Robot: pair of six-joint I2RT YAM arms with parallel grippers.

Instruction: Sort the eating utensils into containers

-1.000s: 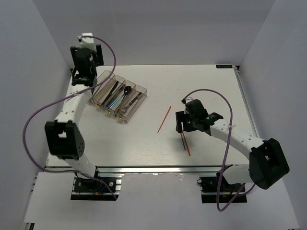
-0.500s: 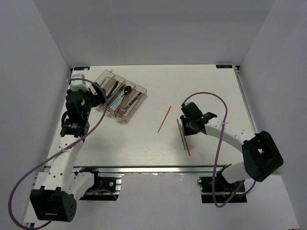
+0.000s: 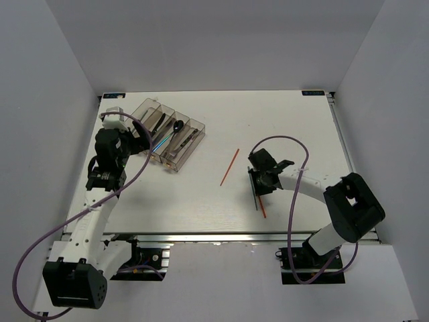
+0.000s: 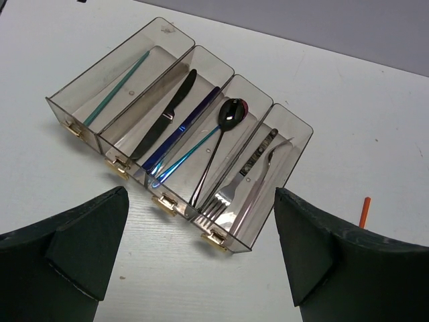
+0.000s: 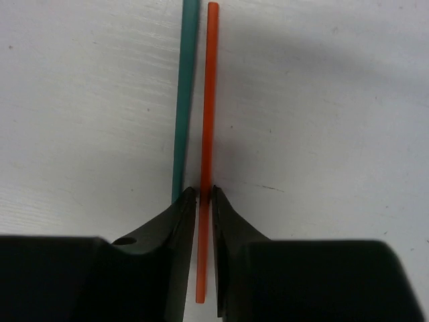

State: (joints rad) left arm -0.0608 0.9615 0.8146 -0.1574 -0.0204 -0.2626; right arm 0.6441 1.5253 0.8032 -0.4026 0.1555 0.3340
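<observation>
Right gripper (image 5: pixel 202 199) is down at table (image 3: pixel 301 121) level, jaws nipped in on the orange chopstick (image 5: pixel 208 100). The pads look in contact, with no gap visible either side. The stick runs straight ahead out of the jaws and is gripped nearer its middle, leaving a long tail behind the tips. The green chopstick (image 5: pixel 184 100) lies just outside the left finger, nearly parallel and almost touching the orange one ahead of the tips. That is probably why the jaws go in so narrow: take one stick, leave its neighbour. Judged risk: the left fingertip drags the green one on lift. The right arm is folded low, forearm reaching across, wrist pitched down over the pair. The second orange chopstick (image 3: pixel 230 166) lies alone, well off to the left of those jaws. Left gripper (image 3: pixel 136 141) hangs with jaws wide apart, holding nothing, wrist tilted at the tray (image 4: pixel 301 144), which sits ahead of the spread fingers. The tray already holds a teal-green stick (image 4: pixel 117 87) in its leftmost compartment, then knives, a spoon and forks. The left arm looks parked clear for the right arm's delivery.
</observation>
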